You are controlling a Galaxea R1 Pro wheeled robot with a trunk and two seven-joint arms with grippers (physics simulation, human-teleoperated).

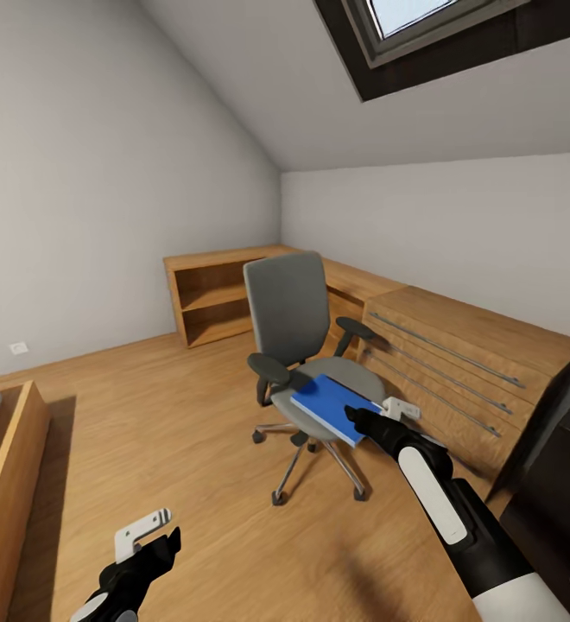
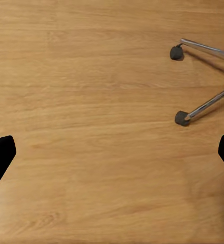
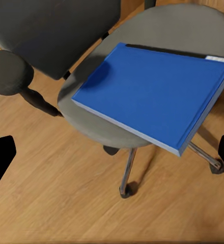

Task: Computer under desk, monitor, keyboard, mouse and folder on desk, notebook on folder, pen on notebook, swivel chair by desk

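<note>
This is a bedroom under a roof. It has a slanted ceiling point(image 1: 337, 95), a skylight point(image 1: 414, 22), a wood floor point(image 1: 164, 415) and low wooden cabinets point(image 1: 458, 354).

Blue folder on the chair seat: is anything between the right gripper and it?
Nothing visible blocks it. The right gripper is open, just off the near edge of the folder, which overhangs the seat of the swivel chair. The armrests sit off to the sides, clear of the approach.
</note>
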